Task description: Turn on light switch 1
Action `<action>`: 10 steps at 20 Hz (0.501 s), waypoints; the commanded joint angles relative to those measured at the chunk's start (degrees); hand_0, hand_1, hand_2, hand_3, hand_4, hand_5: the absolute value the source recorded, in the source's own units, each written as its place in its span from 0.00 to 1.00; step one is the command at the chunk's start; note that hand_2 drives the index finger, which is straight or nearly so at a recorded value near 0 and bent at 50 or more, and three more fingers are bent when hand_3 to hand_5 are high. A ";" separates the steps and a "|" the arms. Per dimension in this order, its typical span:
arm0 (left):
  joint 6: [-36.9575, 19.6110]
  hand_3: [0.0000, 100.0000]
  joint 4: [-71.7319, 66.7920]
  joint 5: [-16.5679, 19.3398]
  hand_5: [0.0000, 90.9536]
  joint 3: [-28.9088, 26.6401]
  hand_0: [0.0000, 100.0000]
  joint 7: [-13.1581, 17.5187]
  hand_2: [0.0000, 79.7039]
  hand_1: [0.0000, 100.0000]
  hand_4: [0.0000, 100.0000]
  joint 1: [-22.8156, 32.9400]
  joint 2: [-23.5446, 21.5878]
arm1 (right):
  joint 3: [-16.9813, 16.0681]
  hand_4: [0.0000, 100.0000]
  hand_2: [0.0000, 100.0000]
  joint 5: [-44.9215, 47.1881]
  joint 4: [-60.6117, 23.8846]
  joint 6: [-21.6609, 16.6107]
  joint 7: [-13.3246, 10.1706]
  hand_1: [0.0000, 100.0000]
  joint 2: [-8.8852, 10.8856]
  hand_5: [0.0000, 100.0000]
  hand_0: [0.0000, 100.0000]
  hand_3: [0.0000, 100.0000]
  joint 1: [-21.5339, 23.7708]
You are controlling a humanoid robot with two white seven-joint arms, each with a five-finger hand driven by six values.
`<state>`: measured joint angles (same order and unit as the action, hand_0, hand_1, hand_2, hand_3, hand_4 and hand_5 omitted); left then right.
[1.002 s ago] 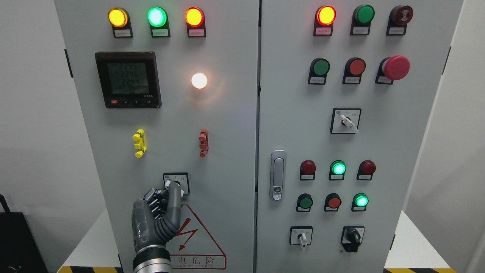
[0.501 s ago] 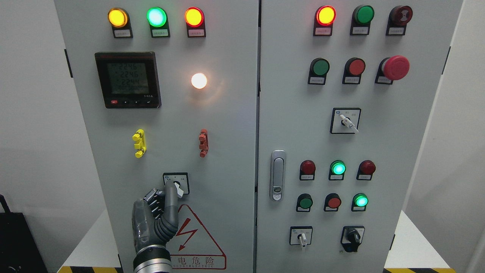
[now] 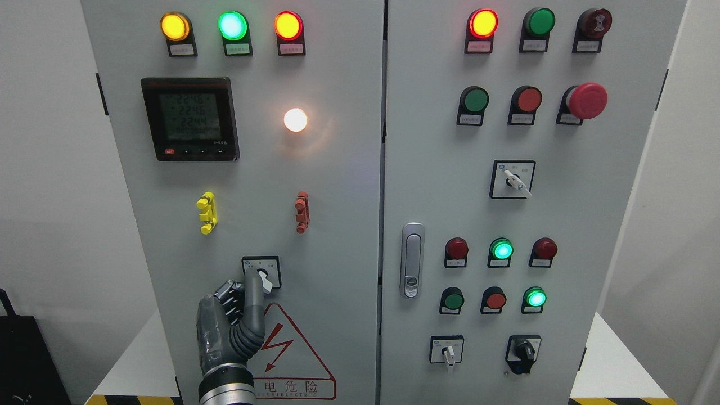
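Your left hand (image 3: 228, 326) was up against the lower part of the left cabinet door (image 3: 337, 236), arm entering from the bottom edge. One finger was extended, its tip at the knob of the small rotary switch (image 3: 260, 272); the other fingers (image 3: 225, 295) were curled in against the palm, grasping nothing. It read as a push with one finger, not a pinch.

The switch sat low on the left door, just above the red warning triangle (image 3: 292, 351) and below the yellow clip (image 3: 206, 212) and the red clip (image 3: 302, 212). Its white pointer showed to the right of the fingertip, slanting down and to the right. The finger hid part of the knob, so you could not read the exact position from here.

The round white lamp (image 3: 295, 120), right of the meter display (image 3: 190, 118), was lit. If that lamp belonged to this switch, the turn looked done or nearly so. That link was a judgement; the labels were too small to read.

What seemed left: confirm the pointer was seated in its detent, then draw the finger clear without dragging the knob back.

Your right hand was not in view.
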<state>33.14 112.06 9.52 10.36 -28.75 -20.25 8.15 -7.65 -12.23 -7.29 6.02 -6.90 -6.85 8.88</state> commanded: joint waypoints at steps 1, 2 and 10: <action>-0.18 0.93 -0.09 -0.02 0.88 0.01 0.46 0.19 0.88 0.29 0.92 -0.05 0.02 | 0.00 0.00 0.00 0.01 0.00 -0.05 -0.05 0.00 0.00 0.00 0.05 0.00 0.00; -0.18 0.93 -0.09 -0.02 0.88 0.01 0.44 0.19 0.88 0.30 0.91 -0.05 0.02 | 0.00 0.00 0.00 0.01 0.00 -0.05 0.04 0.00 0.00 0.00 0.05 0.00 0.00; -0.27 0.93 -0.09 -0.02 0.87 0.19 0.36 0.28 0.88 0.29 0.91 -0.14 0.02 | 0.00 0.00 0.00 0.01 0.00 -0.05 0.04 0.00 0.00 0.00 0.05 0.00 0.00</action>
<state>33.33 111.97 9.49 10.37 -28.68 -20.33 8.15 -7.65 -12.22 -7.29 6.02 -6.90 -6.86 8.88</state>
